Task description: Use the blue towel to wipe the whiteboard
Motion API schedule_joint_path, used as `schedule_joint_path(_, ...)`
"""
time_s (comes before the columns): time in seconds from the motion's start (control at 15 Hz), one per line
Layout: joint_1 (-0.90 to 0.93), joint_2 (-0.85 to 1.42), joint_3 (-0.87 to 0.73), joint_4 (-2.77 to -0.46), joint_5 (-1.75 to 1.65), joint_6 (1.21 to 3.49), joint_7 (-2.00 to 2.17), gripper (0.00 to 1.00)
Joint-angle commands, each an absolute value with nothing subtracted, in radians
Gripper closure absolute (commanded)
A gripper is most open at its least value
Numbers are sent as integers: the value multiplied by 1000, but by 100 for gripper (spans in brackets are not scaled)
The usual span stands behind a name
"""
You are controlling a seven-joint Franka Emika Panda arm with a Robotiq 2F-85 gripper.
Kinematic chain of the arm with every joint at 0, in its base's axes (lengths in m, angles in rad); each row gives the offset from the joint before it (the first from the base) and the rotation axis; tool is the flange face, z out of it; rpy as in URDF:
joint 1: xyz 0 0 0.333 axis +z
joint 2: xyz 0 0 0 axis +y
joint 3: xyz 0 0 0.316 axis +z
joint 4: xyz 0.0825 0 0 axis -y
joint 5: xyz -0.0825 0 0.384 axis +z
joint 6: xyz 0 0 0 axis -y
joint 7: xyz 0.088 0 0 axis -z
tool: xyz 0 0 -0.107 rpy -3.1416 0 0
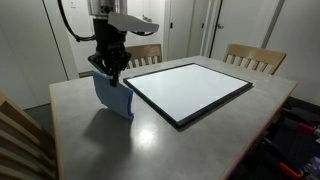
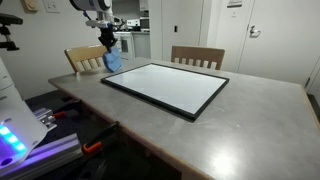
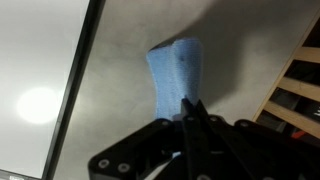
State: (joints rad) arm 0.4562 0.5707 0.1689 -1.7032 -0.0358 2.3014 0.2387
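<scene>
The gripper (image 1: pixel 108 70) was clamped shut on the top edge of the blue towel (image 1: pixel 114 96). The towel hung limp over the grey table (image 1: pixel 150 140), just beside the whiteboard (image 1: pixel 190 88) and clear of its black frame. To wipe well, the arm would likely need to carry the cloth over the frame. It should then lower until the fabric pressed flat and sweep in overlapping strokes. No brand, label or writing could be read in any view.
</scene>
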Motion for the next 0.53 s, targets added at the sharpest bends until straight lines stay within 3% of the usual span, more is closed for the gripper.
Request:
schedule_joint_path(0.0,454,444,168,-1946,-38,2467,334,99)
schedule_joint_path(0.47,440,265,128,-2335,-34,2728,513,99)
